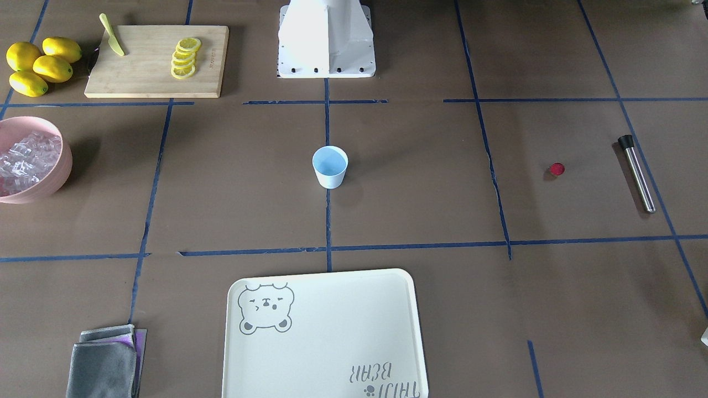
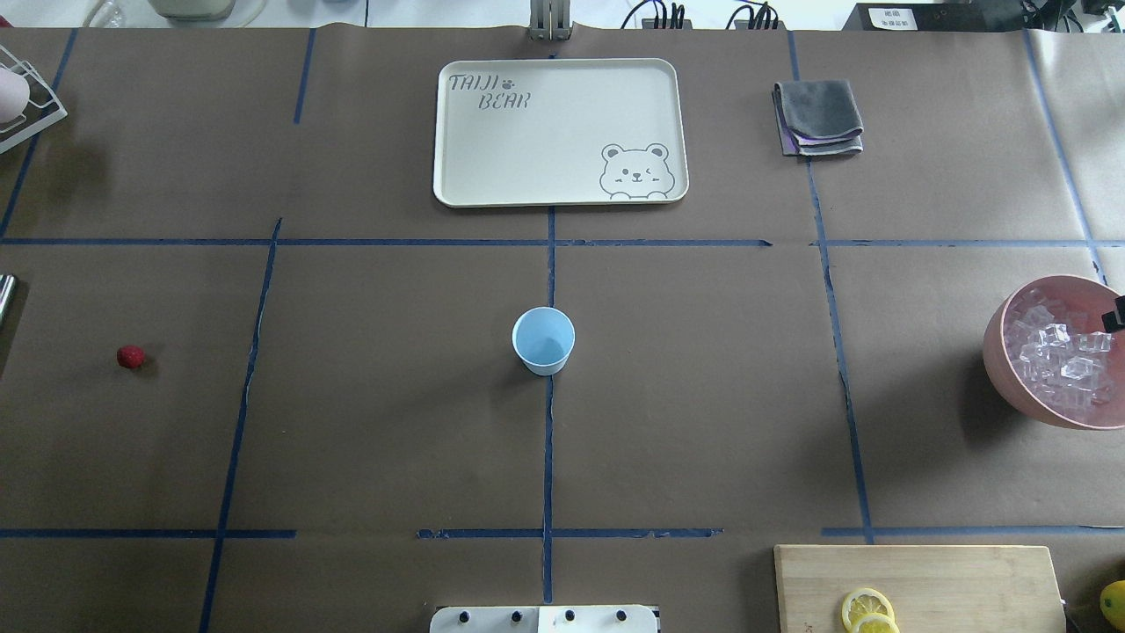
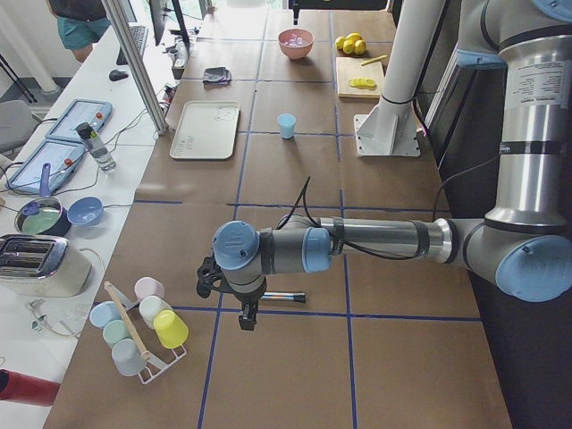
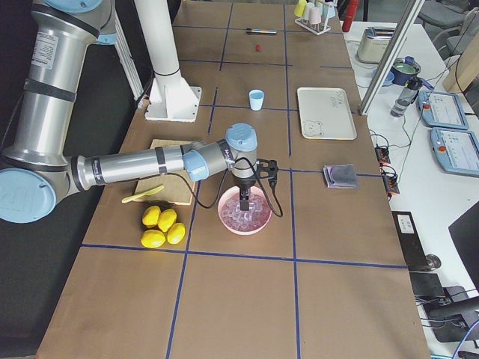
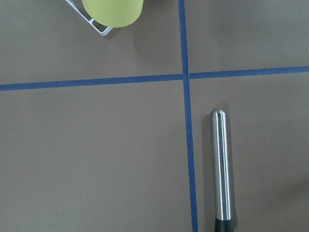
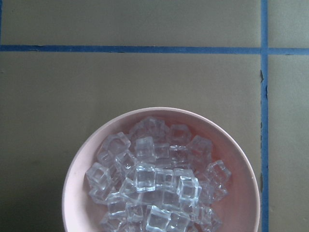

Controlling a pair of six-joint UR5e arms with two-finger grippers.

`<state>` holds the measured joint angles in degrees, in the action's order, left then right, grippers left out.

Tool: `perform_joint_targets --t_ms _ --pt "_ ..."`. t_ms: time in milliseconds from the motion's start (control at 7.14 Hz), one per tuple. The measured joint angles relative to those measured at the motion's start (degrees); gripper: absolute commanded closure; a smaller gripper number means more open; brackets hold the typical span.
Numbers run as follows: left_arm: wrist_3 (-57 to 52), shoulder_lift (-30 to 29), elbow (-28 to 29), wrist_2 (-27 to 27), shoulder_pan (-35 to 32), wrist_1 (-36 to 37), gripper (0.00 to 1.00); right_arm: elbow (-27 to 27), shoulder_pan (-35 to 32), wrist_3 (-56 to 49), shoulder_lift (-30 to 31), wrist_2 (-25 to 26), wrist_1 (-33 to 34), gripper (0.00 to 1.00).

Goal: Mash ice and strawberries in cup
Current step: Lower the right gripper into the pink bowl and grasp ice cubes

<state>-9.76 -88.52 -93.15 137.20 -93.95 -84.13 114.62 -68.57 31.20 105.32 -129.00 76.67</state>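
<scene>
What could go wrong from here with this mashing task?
1. The ice lies heaped and glassy in the pink bowl; a cube may slip from the jaws of the right gripper above it.
2. The strawberry is small and round; it may roll when touched.
3. The cup stands empty and unheld; pressing with the muddler may tip it.

I can't read either set of jaws. The left gripper (image 3: 248, 323) shows only small in the left view, and the right gripper (image 4: 245, 205) is tiny above the bowl (image 2: 998, 369). Overhead, that bowl runs off the right edge and the cutting board (image 2: 914, 576) off the bottom. The front view clips the tray (image 1: 332, 342) along its lower edge. My left wrist camera cuts the muddler (image 5: 221, 164) at its black end. The strawberry (image 1: 557, 169) is too small for detail.
</scene>
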Motion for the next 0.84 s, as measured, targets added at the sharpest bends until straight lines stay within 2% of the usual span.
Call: perform_joint_targets --t_ms 280,840 --pt "0.0 -0.06 0.15 0.2 0.0 0.0 0.0 0.05 3.71 3.66 0.87 0.71 0.01 0.23" --pt "0.0 -0.07 0.13 0.39 0.0 -0.02 0.0 -1.92 5.47 4.26 1.37 0.97 0.06 0.25"
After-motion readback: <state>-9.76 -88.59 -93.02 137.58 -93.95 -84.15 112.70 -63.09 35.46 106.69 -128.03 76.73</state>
